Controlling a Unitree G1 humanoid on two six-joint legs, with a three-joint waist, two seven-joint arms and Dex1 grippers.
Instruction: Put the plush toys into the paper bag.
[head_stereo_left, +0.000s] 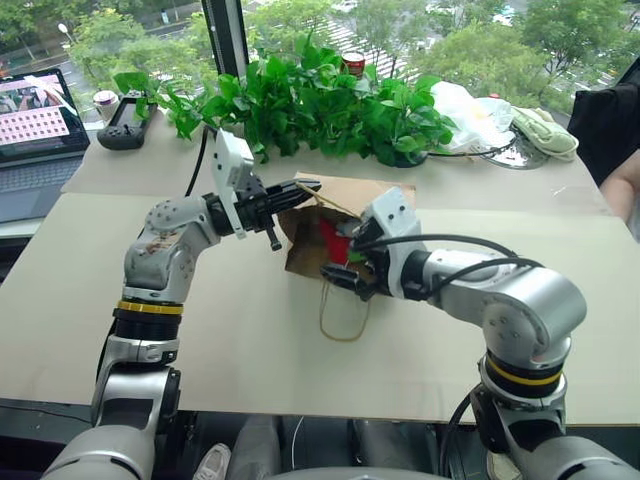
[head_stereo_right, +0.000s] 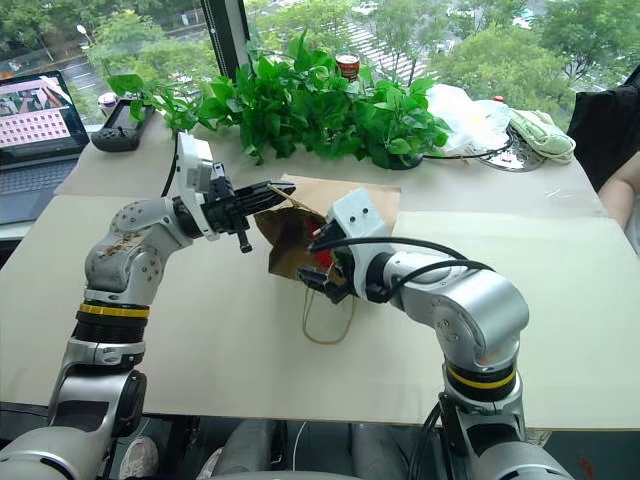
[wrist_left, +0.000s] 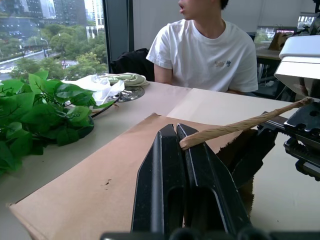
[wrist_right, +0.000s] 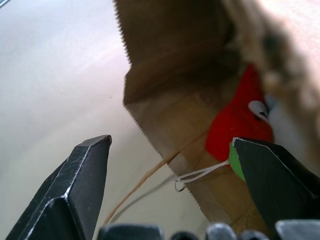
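Note:
The brown paper bag (head_stereo_left: 350, 195) lies on its side on the table, its mouth facing me. My left gripper (head_stereo_left: 300, 187) is shut on the bag's upper cord handle (wrist_left: 240, 126) and holds the mouth lifted open. The red chili plush toy (wrist_right: 237, 120) with its green stem lies inside the bag, just past the opening. A pale blurred shape (wrist_right: 285, 127) sits beside it; I cannot tell what it is. My right gripper (head_stereo_left: 340, 275) hangs open in front of the bag's mouth, holding nothing. The lower handle loop (head_stereo_left: 343, 315) rests on the table.
Leafy plants (head_stereo_left: 310, 100) line the table's far side behind the bag. A laptop (head_stereo_left: 35, 130) and a black controller (head_stereo_left: 125, 125) are at far left, a white plastic bag (head_stereo_left: 465, 110) and pale green cloth (head_stereo_left: 545, 130) at far right. A person (wrist_left: 205, 45) sits at the right end.

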